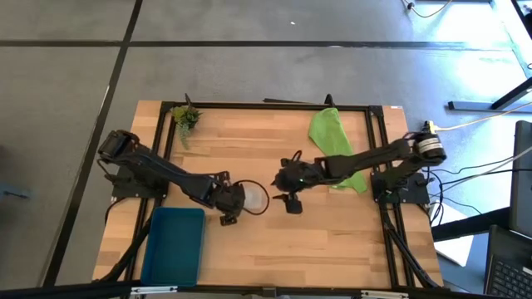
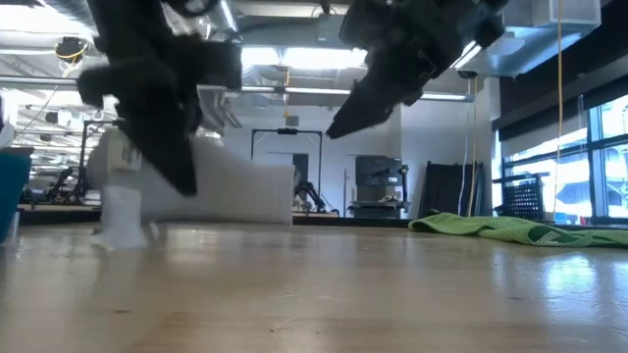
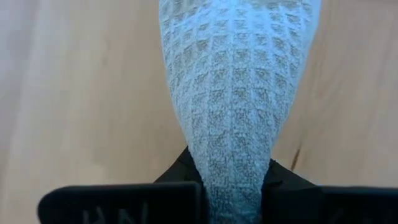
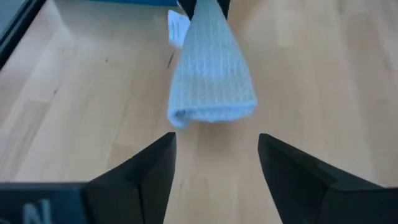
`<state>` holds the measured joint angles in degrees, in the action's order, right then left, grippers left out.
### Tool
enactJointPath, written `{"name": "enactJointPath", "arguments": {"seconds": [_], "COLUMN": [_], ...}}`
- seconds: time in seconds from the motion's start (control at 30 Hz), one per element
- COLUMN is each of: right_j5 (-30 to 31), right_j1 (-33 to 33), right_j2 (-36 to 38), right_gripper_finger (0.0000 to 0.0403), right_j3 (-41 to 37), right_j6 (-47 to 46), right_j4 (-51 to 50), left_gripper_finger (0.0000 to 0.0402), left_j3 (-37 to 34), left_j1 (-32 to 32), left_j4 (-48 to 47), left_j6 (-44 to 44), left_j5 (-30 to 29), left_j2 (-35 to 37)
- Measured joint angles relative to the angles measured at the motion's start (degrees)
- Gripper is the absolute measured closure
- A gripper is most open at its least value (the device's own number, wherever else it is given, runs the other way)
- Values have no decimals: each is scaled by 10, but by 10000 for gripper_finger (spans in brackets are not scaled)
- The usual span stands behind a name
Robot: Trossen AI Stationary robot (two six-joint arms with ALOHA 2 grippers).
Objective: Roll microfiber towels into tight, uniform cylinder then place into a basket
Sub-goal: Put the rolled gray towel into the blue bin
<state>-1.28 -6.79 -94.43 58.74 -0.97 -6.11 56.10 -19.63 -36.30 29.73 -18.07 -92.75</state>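
The light grey towel (image 1: 251, 199), folded into a flat strip, lies out toward the table's middle from my left gripper (image 1: 229, 208), which is shut on one end of it. The strip (image 4: 211, 81) points its free end at my right gripper (image 4: 217, 180). That gripper is open and hangs above the table a short way to the right of the strip, touching nothing. The lime green towel (image 1: 337, 149) lies crumpled and flat on the table at the far right. The teal basket (image 1: 174, 245) stands at the near left. My left gripper pinches the folded grey towel's end (image 3: 236, 180) between its two fingers, and the strip is squeezed narrow there and widens beyond. The fingers (image 3: 124, 202) slant down from the table's left, along the strip. The held end is raised; whether the free end (image 4: 214, 112) rests on the wood I cannot tell.
A small green plant sprig (image 1: 184, 118) stands at the far left corner. A black frame (image 1: 249, 105) runs along the table's far and side edges. Bare wood (image 1: 316, 249) lies between the basket and the right arm's base.
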Motion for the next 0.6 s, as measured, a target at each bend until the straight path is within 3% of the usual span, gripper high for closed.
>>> {"name": "enactJointPath", "arguments": {"seconds": [0.17, 0.6], "right_j5": [36, 39], "right_j1": [-27, -55], "right_j2": [28, 34], "right_gripper_finger": [175, 175], "right_j3": [0, -1], "right_j6": [0, -3], "right_j4": [-17, -20], "left_gripper_finger": [365, 365], "left_j3": [0, 1], "left_j1": [-21, -90], "left_j4": [-39, -169], "left_j6": [15, 17], "left_j5": [-33, -71], "left_j2": [57, 222]}}
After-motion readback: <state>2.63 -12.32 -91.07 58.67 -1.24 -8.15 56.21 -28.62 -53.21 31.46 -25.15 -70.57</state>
